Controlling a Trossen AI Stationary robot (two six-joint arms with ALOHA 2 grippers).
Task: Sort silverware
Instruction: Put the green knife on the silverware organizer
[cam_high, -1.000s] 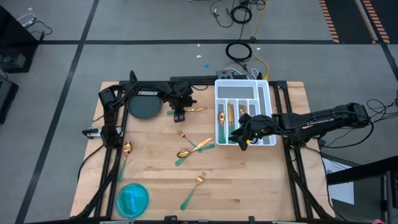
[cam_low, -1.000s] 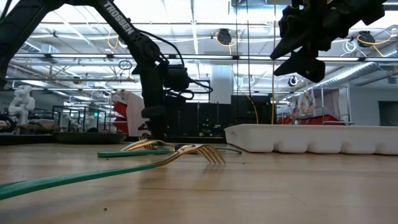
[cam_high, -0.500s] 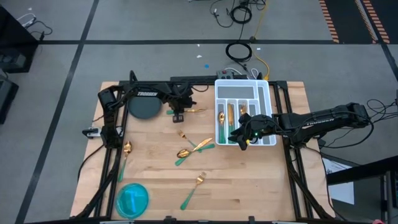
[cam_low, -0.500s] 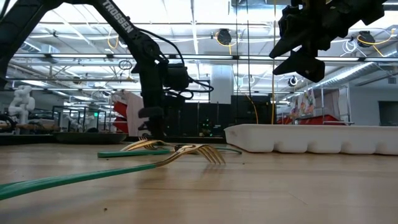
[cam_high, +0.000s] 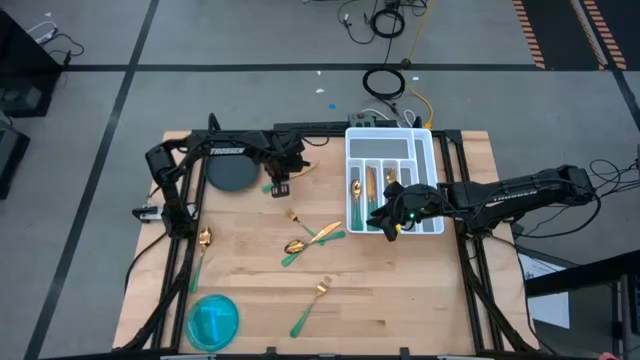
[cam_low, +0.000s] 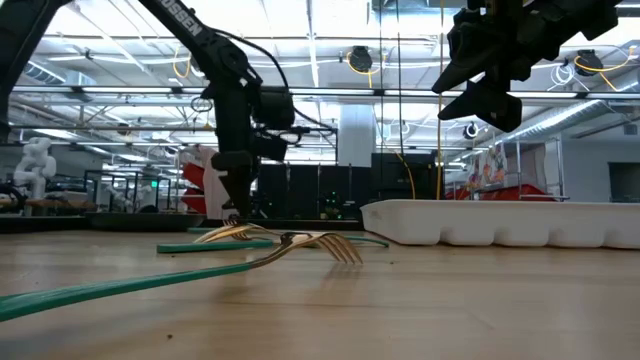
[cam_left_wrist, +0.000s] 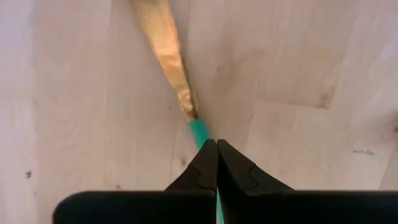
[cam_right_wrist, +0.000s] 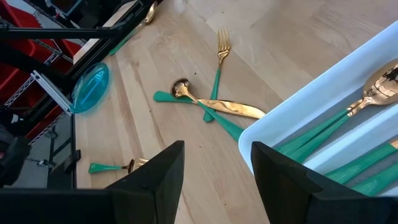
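- The left hand (cam_high: 281, 181) is pressed together, empty, above the slim green handle of a gold-bladed knife (cam_left_wrist: 171, 59), near where handle meets blade; in the left wrist view the fingers (cam_left_wrist: 199, 174) meet with no gap above the green strip
- That knife's long axis runs straight out ahead of the left hand, gold blade leading, over the pale wooden counter (cam_high: 400, 290); in the high view the blade (cam_high: 300, 169) pokes out toward the white compartmented tray (cam_high: 431, 145)
- Just behind the left hand lies a dark round plate (cam_high: 231, 173)
- The right hand (cam_high: 389, 222) hangs spread above the near edge of the tray, its two dark fingers (cam_right_wrist: 152, 180) well apart and holding nothing
- Directly ahead of the right hand, on the counter beside the tray, a gold spoon with a green handle (cam_right_wrist: 208, 106) crosses a gold-bladed knife with a green handle (cam_right_wrist: 233, 115); a green-handled gold fork (cam_right_wrist: 219, 62) lies with its tines pointing away from the right hand
- Inside the tray by the right hand, several green-handled pieces (cam_right_wrist: 348, 127) lie lengthwise along the compartments
- Farther off lie another fork (cam_high: 312, 303), a spoon near the counter's left edge (cam_high: 201, 255), and a round translucent blue lid (cam_high: 213, 320)
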